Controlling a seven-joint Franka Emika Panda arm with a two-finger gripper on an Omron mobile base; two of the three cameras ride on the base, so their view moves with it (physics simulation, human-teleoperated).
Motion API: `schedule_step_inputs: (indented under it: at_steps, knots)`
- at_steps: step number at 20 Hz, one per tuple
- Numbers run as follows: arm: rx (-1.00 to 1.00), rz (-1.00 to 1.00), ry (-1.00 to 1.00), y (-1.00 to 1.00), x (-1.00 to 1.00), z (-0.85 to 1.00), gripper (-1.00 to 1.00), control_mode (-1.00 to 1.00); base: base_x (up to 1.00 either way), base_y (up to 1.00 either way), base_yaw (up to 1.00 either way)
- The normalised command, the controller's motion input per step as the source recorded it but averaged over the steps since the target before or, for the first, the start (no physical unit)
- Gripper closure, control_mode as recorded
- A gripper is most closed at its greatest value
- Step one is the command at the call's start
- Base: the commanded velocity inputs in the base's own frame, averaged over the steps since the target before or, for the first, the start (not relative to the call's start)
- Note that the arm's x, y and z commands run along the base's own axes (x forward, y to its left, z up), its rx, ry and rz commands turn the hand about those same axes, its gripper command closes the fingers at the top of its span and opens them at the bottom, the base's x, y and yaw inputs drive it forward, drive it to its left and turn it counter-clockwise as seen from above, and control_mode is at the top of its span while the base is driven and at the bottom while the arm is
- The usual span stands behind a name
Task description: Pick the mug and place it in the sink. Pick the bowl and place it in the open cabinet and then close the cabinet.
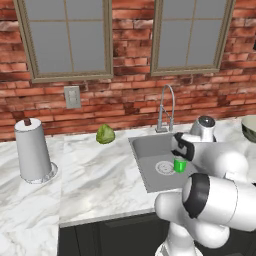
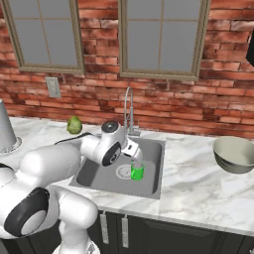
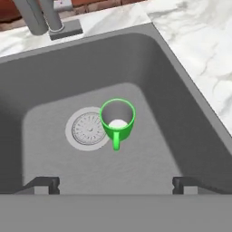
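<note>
The mug [image 3: 117, 121] stands upright on the floor of the sink [image 3: 181, 113], touching the drain [image 3: 86, 129] at the drain's 3 o'clock; the fingers [image 3: 41, 183] hang spread wide above it, holding nothing; the bowl [image 2: 234, 154] sits on the table [image 2: 198, 193], at 3 o'clock from the sink.

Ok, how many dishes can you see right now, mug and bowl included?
2. The mug stands upright in the sink, beside the drain. The bowl sits on the counter to the right of the sink. Others could be out of frame.
</note>
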Motion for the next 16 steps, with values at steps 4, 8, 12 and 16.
schedule_step_inputs:
  at_steps: [4,8,12,16]
  knots:
    - [0.19,0.01,0.12,-0.44,-0.09,1.00,-1.00,-1.00,0.00,0.00,0.00]
    - [0.17,0.11,0.20,-0.48,-0.21,1.00,-1.00,-1.00,0.00,0.00,0.00]
    - [0.01,0.17,0.31,-0.50,-0.12,0.97,-1.00,-1.00,0.00,0.00,0.00]
    - [-0.02,0.23,0.11,-0.82,-0.28,0.39,-1.00,-1.00,0.00,0.00,0.00]
